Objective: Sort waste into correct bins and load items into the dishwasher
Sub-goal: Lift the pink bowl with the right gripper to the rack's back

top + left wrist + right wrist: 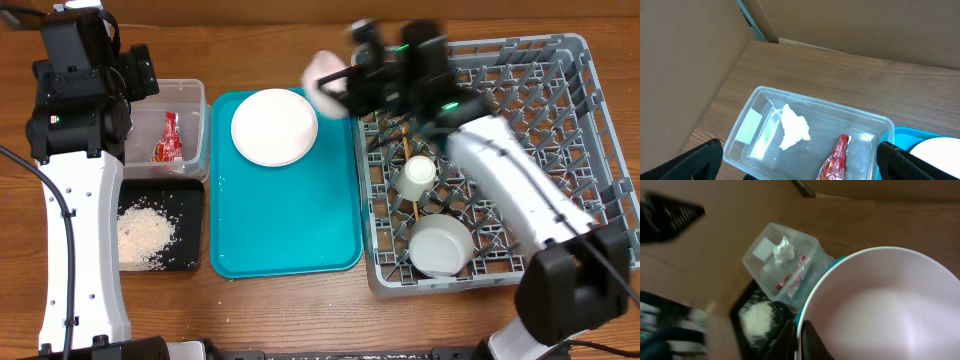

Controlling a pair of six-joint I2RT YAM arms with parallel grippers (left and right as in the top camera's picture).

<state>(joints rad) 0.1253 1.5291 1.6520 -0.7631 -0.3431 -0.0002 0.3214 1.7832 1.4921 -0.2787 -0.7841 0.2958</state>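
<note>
Over the teal tray's [290, 225] far right corner, next to the dish rack [545, 105]: right gripper [338, 88] clamped on the pink plate [322, 68], blurred in the overhead view. Left gripper [799, 167] wide open above the clear tub [865, 125]. Tub holds tissue wad [792, 131] and red wrapper [837, 160]. Rice [143, 236] in black tray [192, 205]. Cup [415, 173], bowl [440, 246], chopsticks [407, 140] in rack.

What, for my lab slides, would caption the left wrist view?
Open left claw hovers over a clear tub holding a crumpled tissue and a red snack wrapper, beside a teal tray.
</note>
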